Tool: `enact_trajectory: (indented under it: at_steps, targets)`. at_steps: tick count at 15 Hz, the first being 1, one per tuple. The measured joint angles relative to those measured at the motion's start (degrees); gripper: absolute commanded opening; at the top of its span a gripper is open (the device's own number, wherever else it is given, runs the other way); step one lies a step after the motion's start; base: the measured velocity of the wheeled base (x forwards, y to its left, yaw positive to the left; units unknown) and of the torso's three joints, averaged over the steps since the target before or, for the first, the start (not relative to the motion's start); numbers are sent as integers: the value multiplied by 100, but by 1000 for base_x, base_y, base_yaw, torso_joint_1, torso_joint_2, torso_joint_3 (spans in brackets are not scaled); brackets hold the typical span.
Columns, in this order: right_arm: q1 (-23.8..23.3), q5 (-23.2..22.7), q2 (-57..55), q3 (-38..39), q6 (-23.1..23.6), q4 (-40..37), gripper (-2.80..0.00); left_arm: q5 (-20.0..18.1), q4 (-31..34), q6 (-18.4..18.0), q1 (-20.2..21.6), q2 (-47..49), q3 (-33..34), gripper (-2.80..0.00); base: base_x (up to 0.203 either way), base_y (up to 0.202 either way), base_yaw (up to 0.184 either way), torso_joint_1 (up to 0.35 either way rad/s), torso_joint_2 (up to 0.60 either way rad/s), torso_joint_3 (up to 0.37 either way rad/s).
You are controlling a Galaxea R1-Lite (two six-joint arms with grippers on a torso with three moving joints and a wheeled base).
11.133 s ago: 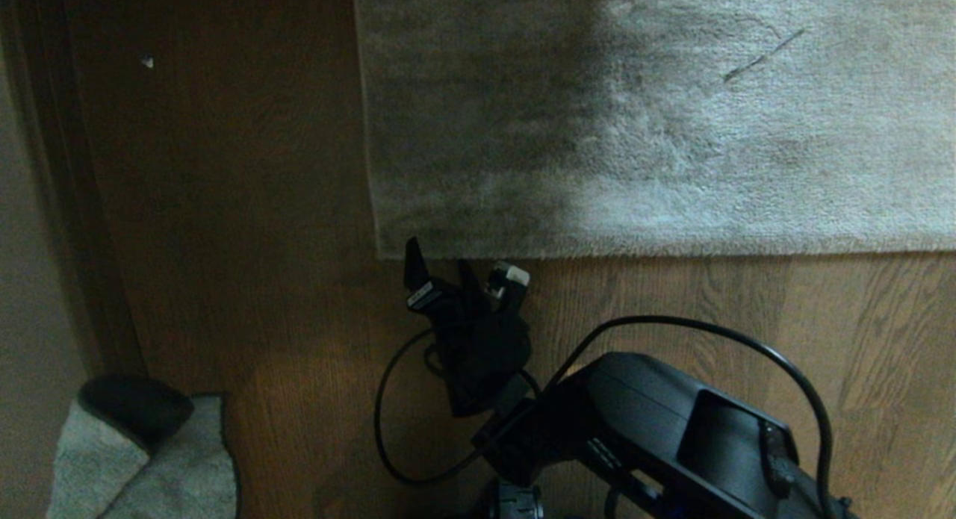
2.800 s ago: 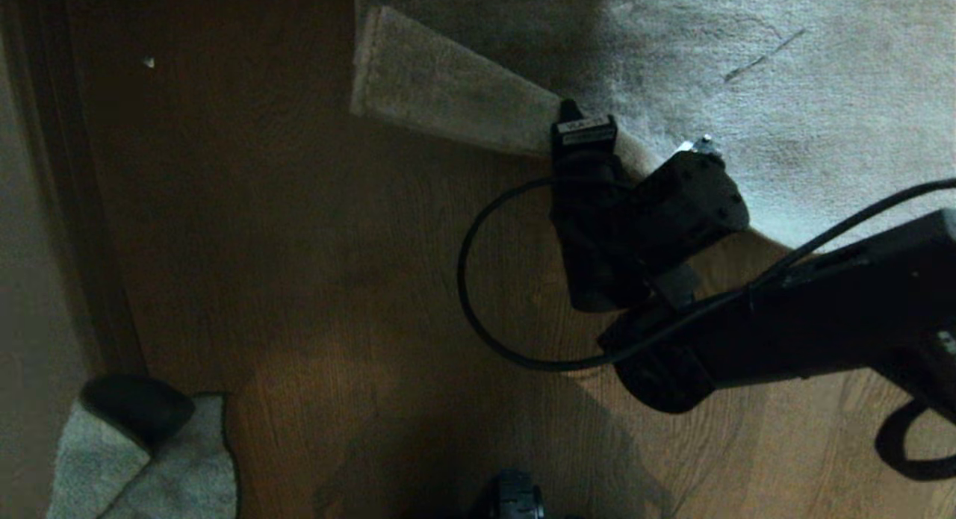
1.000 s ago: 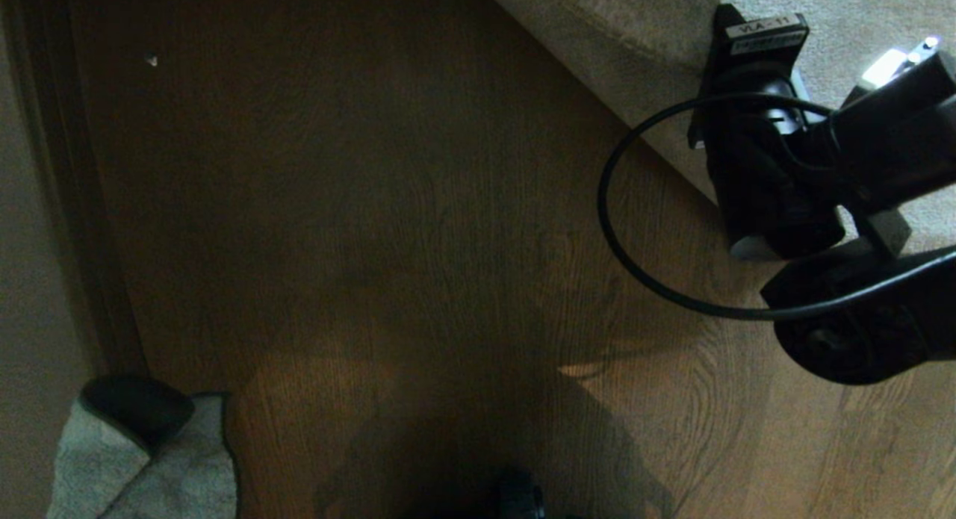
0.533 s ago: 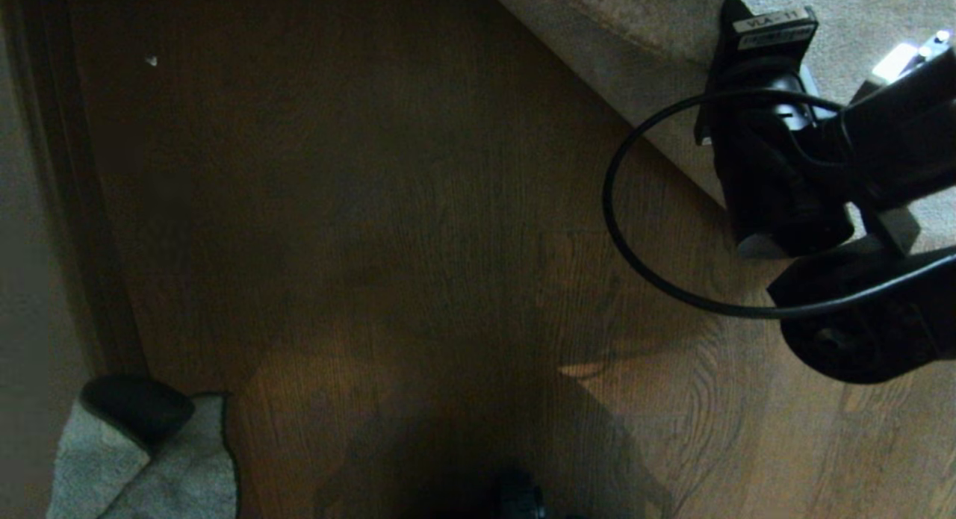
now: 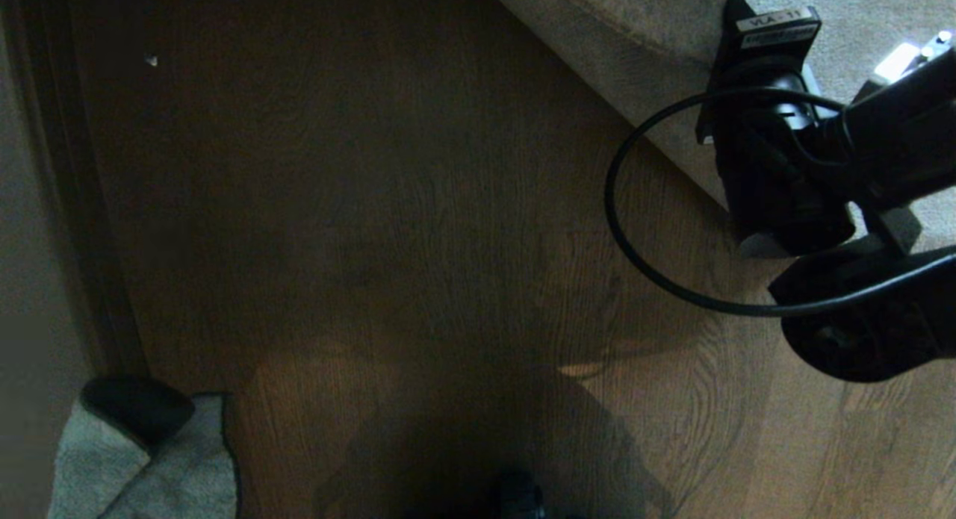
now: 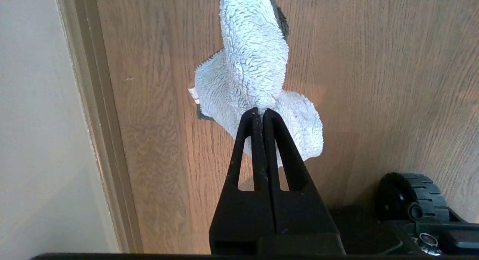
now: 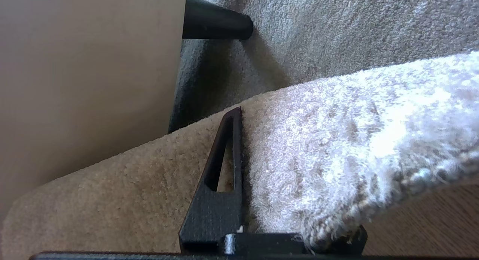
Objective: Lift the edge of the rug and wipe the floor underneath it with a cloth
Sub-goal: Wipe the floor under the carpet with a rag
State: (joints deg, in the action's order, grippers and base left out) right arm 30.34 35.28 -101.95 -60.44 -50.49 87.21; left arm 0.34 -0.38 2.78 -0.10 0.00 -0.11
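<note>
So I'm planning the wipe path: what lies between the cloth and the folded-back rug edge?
In the head view, only bare floor lies between the cloth, low at the left, and the rug edge held by the right gripper.

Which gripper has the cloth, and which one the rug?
The left gripper is pinched shut on the small pale cloth, hanging above the floor. The right gripper clamps the rug edge, folded back.

Cloth [image 5: 149, 467] left, rug edge [image 5: 620, 48] right.
</note>
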Motion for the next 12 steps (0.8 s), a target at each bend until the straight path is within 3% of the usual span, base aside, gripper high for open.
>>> enact_trajectory:
  at_steps: [12]
  targets:
    - [-6, -248, 22, -288, -36, -24, -280, -34, 13, -89, 0, 0, 0, -280, 0, 0, 0, 0, 0, 0]
